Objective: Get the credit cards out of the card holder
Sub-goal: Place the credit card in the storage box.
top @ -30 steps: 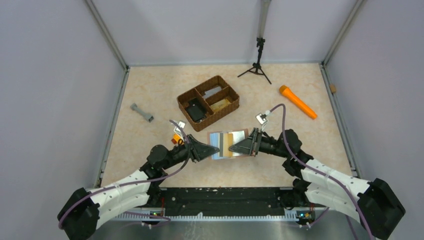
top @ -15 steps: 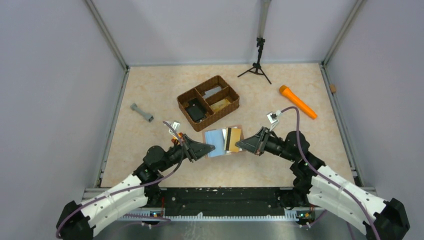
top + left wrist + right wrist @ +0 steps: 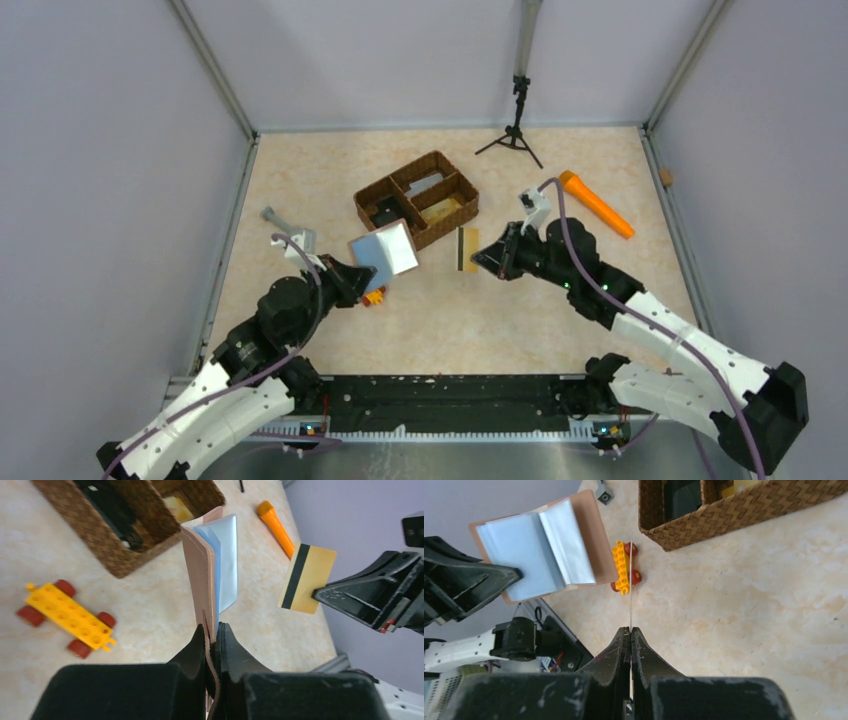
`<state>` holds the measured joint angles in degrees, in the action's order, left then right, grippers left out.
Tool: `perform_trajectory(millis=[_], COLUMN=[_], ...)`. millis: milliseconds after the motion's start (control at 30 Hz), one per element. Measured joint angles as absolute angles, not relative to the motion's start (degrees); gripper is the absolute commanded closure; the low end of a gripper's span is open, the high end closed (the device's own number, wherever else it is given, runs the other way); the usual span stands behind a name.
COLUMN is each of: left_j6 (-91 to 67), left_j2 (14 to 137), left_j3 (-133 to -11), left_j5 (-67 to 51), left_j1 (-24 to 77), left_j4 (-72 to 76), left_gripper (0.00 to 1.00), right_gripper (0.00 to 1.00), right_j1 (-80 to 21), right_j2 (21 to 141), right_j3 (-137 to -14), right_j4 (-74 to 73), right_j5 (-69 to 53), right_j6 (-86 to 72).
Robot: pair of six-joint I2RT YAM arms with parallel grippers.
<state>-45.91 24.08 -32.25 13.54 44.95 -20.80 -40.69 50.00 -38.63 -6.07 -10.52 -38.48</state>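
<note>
**Card is out, holder is off to the left**

My right gripper (image 3: pixel 481 261) is pinched tight on a gold card (image 3: pixel 466 250). In the right wrist view its fingers (image 3: pixel 616 650) press flat on the card. From there I see the card only as a thin line going straight out from the tips. The card stands on its edge in the air over the table (image 3: pixel 520 320). Its long side points away from me, toward the basket (image 3: pixel 445 232) just past it. The card touches nothing but my fingers.

Going left from there, I see a clear gap and then the card holder (image 3: pixel 385 250). My left gripper (image 3: pixel 350 275) is clamped on one edge of it and holds it up off the table, tipped a bit. The holder is open like a book, with its pale blue inside turned toward my right gripper. A yellow toy car (image 3: pixel 372 296) sits on the table under it.

What matters most is that the holder lies to the left of my right gripper, with its open face looking at it. The left arm is busy holding, so only the right arm can do the pulling. I think this card must be put down first. I cannot tell if another card hides in the blue flaps. If one does, I would come back in from the right side.
</note>
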Motion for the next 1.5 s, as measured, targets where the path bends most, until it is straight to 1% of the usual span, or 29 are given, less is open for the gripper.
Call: perform_trajectory(millis=[167,300,500,633,800,1033,1200,1400,1433,1500], left_j6=[-42.6,-40.4,-36.8,-34.0,-30.9,-29.8,-29.8,-29.8,-29.8,-29.8], left_j2=[23.3,24.6,29.9,31.4,34.8,36.6,36.6,36.6,36.7,36.9], left_j3=[-35.7,-37.6,-42.2,-43.0,-43.5,-43.5,-43.5,-43.5,-43.5,-43.5], left_j5=[20.9,25.5,34.0,36.6,36.2,31.3,28.4,25.4,25.0,24.6], left_j1=[44.9,44.9,44.6,42.9,39.0,36.1,35.7,35.7,35.7,35.7], left_j4=[-28.4,-32.6,-35.5,-35.2,-34.0,-33.0,-32.4,-31.8,-31.6,-31.3], left_gripper=[1.00,1.00,1.00,1.00,1.00,1.00,1.00,1.00,1.00,1.00], right_gripper=[1.00,1.00,1.00,1.00,1.00,1.00,1.00,1.00,0.94,0.76], right_j1=[-40.7,-40.5,-39.7,-39.6,-39.6,-39.6,-39.6,-39.6,-39.6,-39.6], right_j2=[55.9,60.4,67.5,75.9,85.8,93.4,98.5,103.4,104.2,105.6], right_j3=[-43.5,-46.4,-47.1,-51.1,-58.1,-62.4,-64.4,-68.2,-68.8,-69.6], right_j4=[-7.6,-8.2,-0.5,0.2,0.0,-0.6,-0.2,0.9,0.9,1.2], right_j5=[-7.9,-1.8,7.0,11.9,16.3,22.0,24.5,24.8,24.8,24.8], right_j6=[-33.1,-32.5,-42.7,-52.2,-63.7,-78.5,-84.3,-87.7,-88.2,-89.3])
